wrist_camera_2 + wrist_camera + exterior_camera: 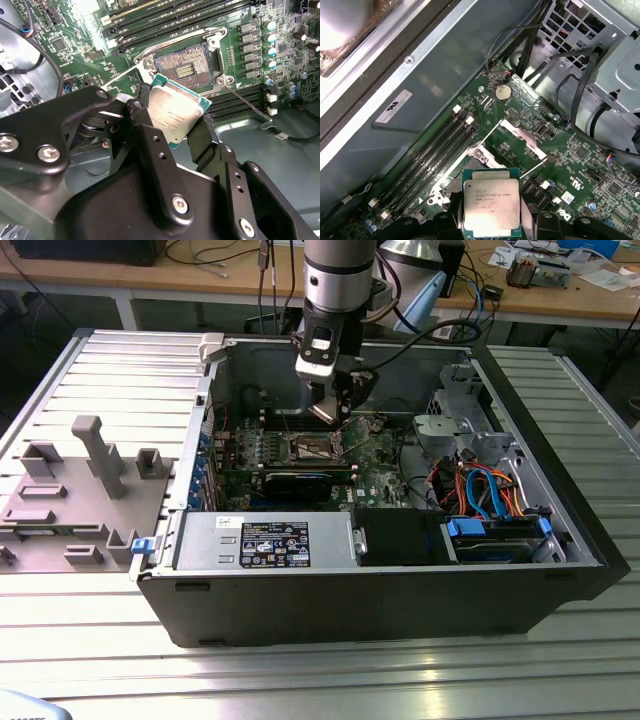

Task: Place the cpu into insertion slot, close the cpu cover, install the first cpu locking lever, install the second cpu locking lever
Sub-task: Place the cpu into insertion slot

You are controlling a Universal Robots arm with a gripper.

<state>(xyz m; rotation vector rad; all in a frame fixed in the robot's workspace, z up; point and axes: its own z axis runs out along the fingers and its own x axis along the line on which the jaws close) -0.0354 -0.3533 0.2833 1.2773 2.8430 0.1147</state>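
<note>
Fingers [200, 140] of the gripper [340, 412] are narrowed onto the cpu [176, 114], and we see them pinching it by two opposite edges with the shiny metal top facing up. We see the arm reaching down into the open computer case [400, 610], which lies on its side on the slatted metal table [100, 660]. The chip hangs above the green motherboard [385, 465], close beside the insertion slot [187, 67] but not seated in it. The slot's dark centre and silvery rim are fully exposed in the second wrist view. We mark the cpu cover [520, 135] as swung open, its frame standing up from one side of the slot. A thin locking lever [247, 102] sticks out loose from the slot's corner, not latched. Long memory slots [165, 20] run along the slot's far side. We note a grey plastic fixture [90, 470] on the table at the exterior view's left, right beside the case.
</note>
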